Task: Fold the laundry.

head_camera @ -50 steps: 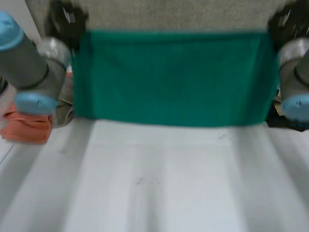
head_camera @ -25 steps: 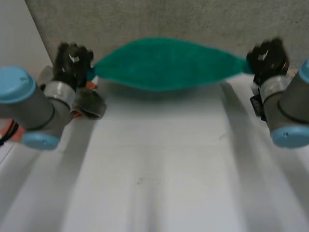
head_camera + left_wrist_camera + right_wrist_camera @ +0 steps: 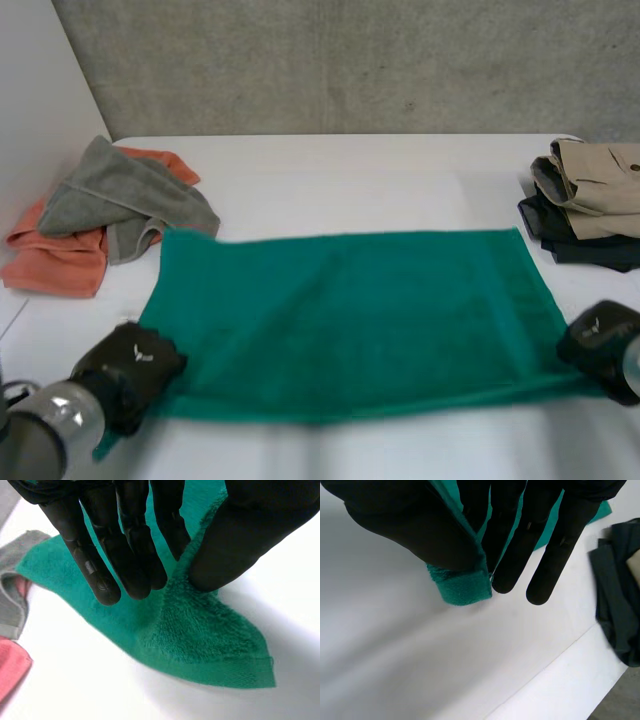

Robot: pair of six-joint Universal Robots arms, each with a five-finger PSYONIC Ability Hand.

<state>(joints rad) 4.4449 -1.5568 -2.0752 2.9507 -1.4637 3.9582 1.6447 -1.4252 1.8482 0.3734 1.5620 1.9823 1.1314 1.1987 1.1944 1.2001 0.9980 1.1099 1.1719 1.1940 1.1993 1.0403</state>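
A green towel (image 3: 350,320) is spread out over the middle of the white table (image 3: 340,180), its near edge still held up by both hands. My left hand (image 3: 130,372) sits at its near left corner; in the left wrist view the thumb (image 3: 240,545) and fingers (image 3: 125,555) pinch the green towel (image 3: 200,630) there, with the corner's tip hanging over the table beyond the fingertips. My right hand (image 3: 598,345) is at the near right corner; in the right wrist view the thumb (image 3: 420,530) and fingers (image 3: 520,540) pinch the green towel's corner (image 3: 462,587).
A heap of a grey cloth (image 3: 125,200) over an orange cloth (image 3: 55,255) lies at the far left. A folded stack, a beige garment (image 3: 600,185) on a dark one (image 3: 590,245), stands at the far right; the dark garment (image 3: 620,605) lies close beside my right hand.
Both hands held the towel up, stretched between them, and have swung it down and toward me. Its far part now lies on the table, its near edge is still held above it, and the side piles have come into sight.
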